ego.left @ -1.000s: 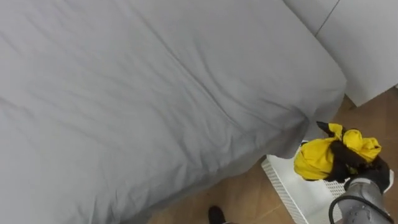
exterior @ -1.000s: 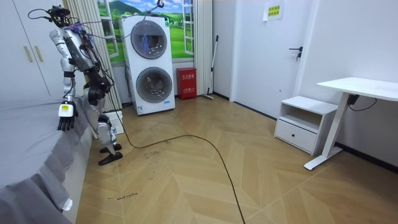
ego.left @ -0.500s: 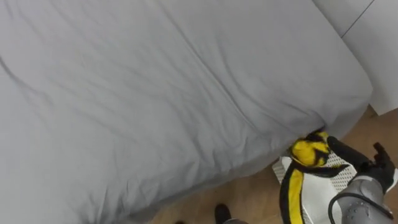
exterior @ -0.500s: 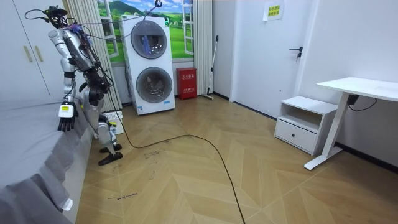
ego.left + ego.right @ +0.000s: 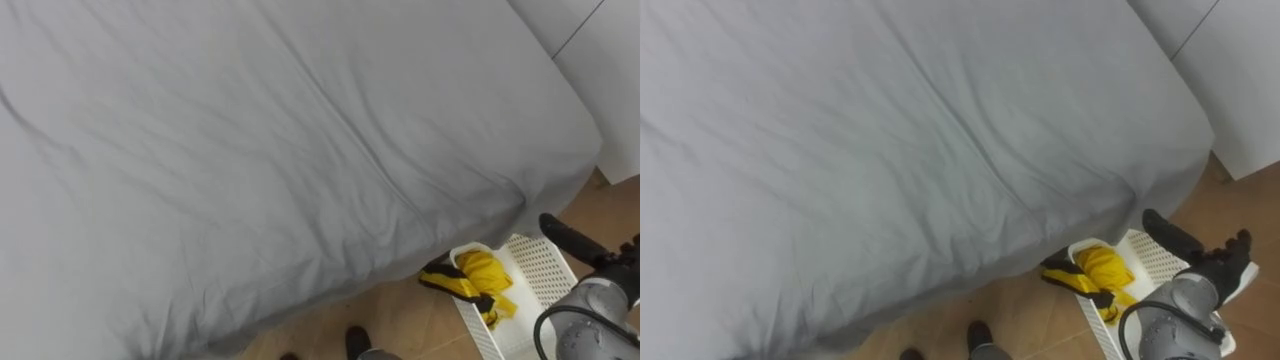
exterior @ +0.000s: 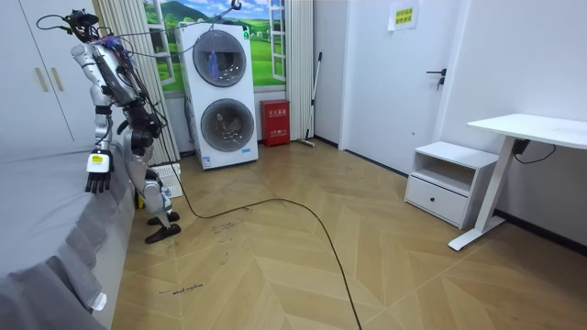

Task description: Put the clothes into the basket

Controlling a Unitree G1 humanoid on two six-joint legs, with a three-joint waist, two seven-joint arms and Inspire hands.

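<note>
Clothes (image 5: 478, 283) in basket (image 5: 545, 268), clear of right hand's (image 5: 608, 262) fingers (image 5: 558, 230)

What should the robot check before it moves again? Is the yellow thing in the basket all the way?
1. Right hand empty: ok, it is open above the basket.
2. Yellow clothes in basket: ok, most of it lies inside.
3. All of it inside: not ok, one dark end hangs over the rim, on the bed side.
4. Left hand free: ok, it hangs open beside the bed.
5. More clothes on the bed: cannot tell, part of the bed is out of view.
</note>
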